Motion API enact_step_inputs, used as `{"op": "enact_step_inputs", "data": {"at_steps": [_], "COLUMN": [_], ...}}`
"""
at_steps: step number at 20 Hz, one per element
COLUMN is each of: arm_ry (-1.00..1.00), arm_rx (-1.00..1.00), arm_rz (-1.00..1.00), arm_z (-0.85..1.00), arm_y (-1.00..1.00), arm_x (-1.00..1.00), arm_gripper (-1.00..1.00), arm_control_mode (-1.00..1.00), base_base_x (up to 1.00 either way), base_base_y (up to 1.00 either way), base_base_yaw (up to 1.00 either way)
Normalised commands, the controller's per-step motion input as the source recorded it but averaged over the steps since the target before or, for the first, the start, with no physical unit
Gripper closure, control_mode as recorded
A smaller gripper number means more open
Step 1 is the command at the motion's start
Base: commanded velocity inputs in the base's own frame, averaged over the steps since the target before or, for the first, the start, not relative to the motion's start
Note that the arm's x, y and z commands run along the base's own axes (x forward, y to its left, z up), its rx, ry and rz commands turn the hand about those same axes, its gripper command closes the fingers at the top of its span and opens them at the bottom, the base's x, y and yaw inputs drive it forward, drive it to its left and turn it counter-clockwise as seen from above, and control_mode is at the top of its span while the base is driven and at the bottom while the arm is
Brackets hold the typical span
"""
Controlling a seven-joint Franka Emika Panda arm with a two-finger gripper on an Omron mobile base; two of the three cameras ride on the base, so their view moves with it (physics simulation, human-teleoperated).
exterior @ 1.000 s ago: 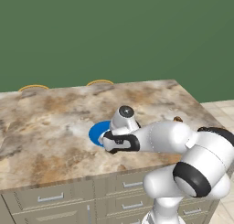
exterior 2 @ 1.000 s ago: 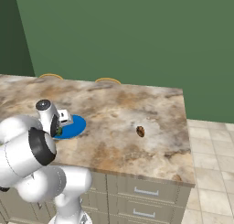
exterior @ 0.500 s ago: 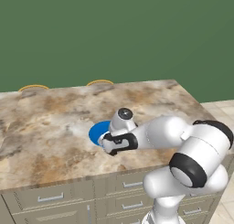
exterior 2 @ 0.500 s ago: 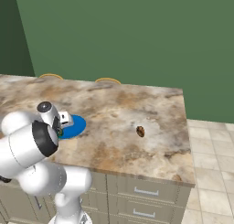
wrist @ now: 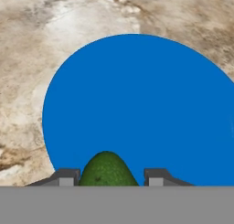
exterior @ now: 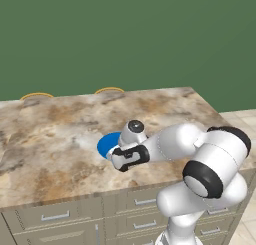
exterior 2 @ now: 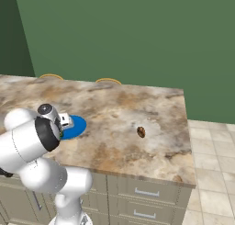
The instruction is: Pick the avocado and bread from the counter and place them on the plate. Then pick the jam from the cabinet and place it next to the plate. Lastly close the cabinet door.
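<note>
Your gripper sits low over the plate, and its jaws are clenched on the avocado: in the hand view the dark green lump fills the gap between the two dark fingertips, with the blue disc spread out just beyond it. You cannot tell from that view whether the avocado already touches the plate or hangs just above it.

From the left base view you see the hand reaching in over the near right part of the plate, covering much of it; the avocado itself is hidden there behind the wrist. From the right base view the plate shows to the right of the hand, lying flat on the marbled desk.

The bread lies by itself on the desk, well apart from the plate, toward the right side of the top in the right base view. It is a small brown lump, and nothing touches it.

Beige drawers with silver bar handles run under the desk edge. Two yellow-rimmed curved shapes peek up behind the far edge of the desk, in front of the green wall.

You will find no brand, label or writing to read on any of these things.
</note>
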Motion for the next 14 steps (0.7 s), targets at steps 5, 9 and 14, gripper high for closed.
{"op": "enact_step_inputs", "data": {"at_steps": [5,9,14], "arm_ry": [0.0,0.0,0.0], "arm_rx": [0.0,0.0,0.0], "arm_rz": [0.0,0.0,0.01], "arm_z": [-0.04,0.0,0.0], "arm_y": [0.05,0.03,0.02], "arm_x": [0.14,0.29,0.33], "arm_gripper": [1.0,-1.0,-1.0], "arm_control_mode": [-1.0,-1.0,-1.0], "base_base_x": [0.0,0.0,0.0], "base_base_y": [0.0,0.0,0.0], "base_base_yaw": [0.0,0.0,0.0]}}
